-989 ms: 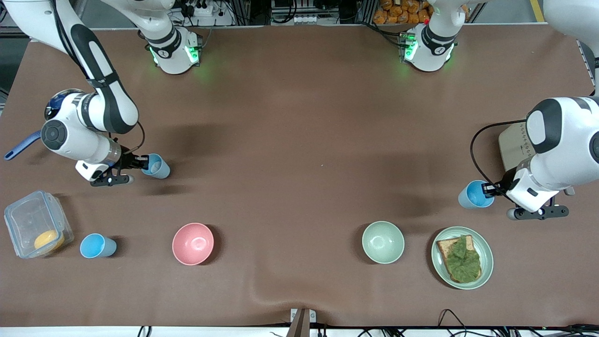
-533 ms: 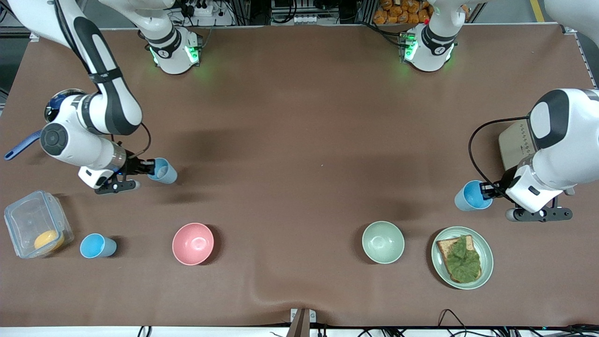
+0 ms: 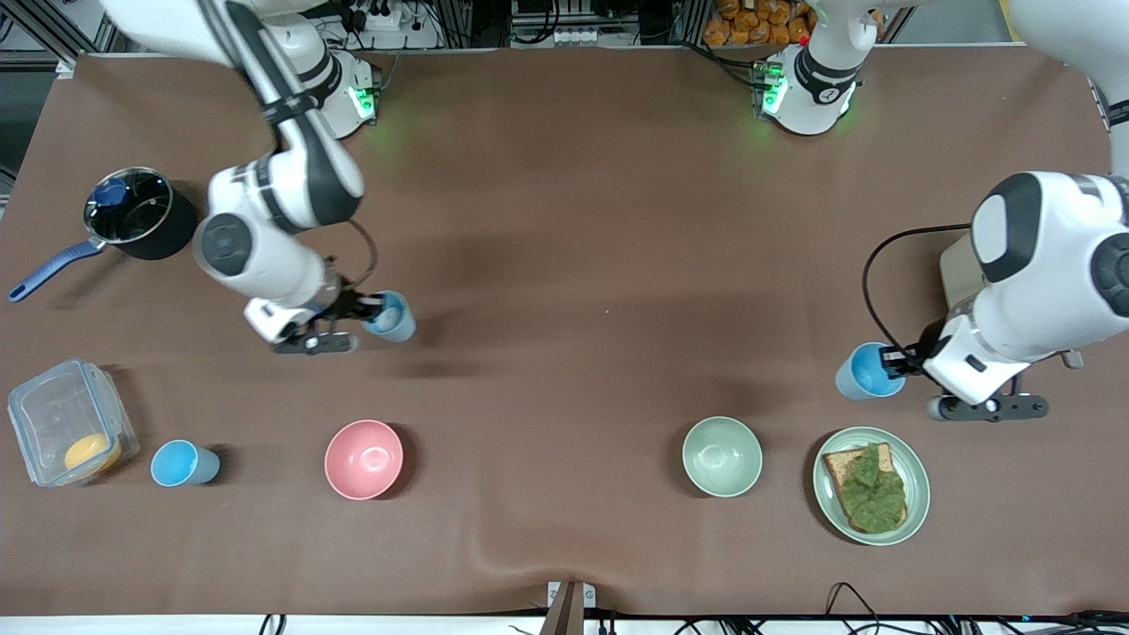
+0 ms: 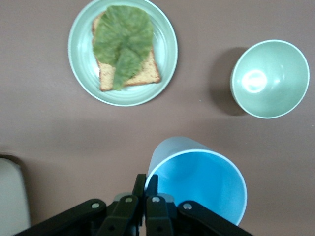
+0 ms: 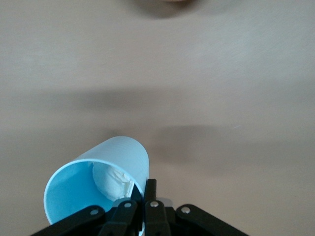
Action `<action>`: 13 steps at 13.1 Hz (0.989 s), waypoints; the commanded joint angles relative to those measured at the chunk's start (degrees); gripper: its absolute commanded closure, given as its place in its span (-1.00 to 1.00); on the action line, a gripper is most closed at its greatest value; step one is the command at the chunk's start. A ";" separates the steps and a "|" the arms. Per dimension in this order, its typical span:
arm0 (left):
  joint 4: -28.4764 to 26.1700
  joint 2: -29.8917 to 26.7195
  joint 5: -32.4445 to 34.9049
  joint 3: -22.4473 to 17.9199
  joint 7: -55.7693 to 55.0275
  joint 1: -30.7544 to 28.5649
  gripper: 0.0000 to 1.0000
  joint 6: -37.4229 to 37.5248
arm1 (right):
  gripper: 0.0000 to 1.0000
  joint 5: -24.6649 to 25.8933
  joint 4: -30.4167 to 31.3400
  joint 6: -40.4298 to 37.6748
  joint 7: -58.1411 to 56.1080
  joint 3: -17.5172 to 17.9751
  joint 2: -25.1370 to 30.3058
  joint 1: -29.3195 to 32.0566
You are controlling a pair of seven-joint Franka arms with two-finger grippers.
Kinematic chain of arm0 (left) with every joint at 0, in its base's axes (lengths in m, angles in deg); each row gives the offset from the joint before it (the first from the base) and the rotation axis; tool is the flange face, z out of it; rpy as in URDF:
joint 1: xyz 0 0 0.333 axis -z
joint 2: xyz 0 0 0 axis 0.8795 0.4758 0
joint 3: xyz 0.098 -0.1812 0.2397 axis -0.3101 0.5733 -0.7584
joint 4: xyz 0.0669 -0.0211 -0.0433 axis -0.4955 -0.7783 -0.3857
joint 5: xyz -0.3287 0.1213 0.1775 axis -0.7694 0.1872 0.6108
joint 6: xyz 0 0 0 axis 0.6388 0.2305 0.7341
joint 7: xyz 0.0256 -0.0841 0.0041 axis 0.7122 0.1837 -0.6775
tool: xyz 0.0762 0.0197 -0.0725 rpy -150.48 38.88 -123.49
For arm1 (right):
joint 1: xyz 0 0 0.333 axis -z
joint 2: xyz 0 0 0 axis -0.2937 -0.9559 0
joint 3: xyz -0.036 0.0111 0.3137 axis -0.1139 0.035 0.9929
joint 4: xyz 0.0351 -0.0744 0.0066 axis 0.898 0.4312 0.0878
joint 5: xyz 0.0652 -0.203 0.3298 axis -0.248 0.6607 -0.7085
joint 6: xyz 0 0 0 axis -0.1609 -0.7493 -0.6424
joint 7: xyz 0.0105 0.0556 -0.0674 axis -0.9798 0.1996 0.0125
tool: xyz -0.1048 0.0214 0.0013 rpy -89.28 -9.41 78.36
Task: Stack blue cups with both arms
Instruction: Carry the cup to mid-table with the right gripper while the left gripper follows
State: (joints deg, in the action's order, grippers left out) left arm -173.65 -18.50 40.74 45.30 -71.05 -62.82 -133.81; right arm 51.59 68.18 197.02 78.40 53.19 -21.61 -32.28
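Both arms carry blue cups above the tabletop: the right gripper (image 3: 369, 310) pinches the rim of a paler cup (image 3: 391, 317), the left gripper (image 3: 893, 362) the rim of a brighter cup (image 3: 863, 371). Light, stiff and smooth, the cups look best held by the rim wall.

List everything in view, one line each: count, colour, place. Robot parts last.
blue cups: three. Paler cup held by the right gripper; sky-blue cup held by the left gripper; third cup standing between the container and the pink bowl.
pink bowl: one, near the front camera.
green bowl: one, beside the plate.
plate: one, pale green, with toast and greens.
container: one, clear, something orange inside.
saucepan: one, black, blue handle.
beige appliance: one, under the left arm.
right gripper: shut on the paler cup's rim.
left gripper: shut on the sky-blue cup's rim.
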 commanded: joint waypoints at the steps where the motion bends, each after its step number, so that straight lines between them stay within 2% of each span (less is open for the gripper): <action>1: 1.70 1.47 -0.15 -0.14 -2.51 1.50 1.00 1.18 | 1.00 -0.83 -1.98 -0.96 10.53 -0.70 0.44 -5.96; 5: 3.71 0.85 -0.50 -0.06 -3.12 2.03 1.00 1.18 | 1.00 -0.92 -3.04 2.98 23.01 -0.70 -1.75 -12.55; 9: 3.90 0.77 -0.15 -0.06 -5.49 4.31 1.00 1.18 | 1.00 -0.92 -8.21 4.39 33.92 -0.70 -7.37 -17.57; 13: 4.07 0.59 -0.15 0.03 -8.48 6.51 1.00 1.19 | 1.00 -0.92 -8.58 10.19 39.13 -0.79 -10.89 -20.74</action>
State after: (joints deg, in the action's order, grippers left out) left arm -170.25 -17.47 40.74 45.46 -78.10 -56.83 -133.80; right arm 51.50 61.53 206.29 115.62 53.18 -30.34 -51.48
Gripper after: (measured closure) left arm 0.974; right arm 0.974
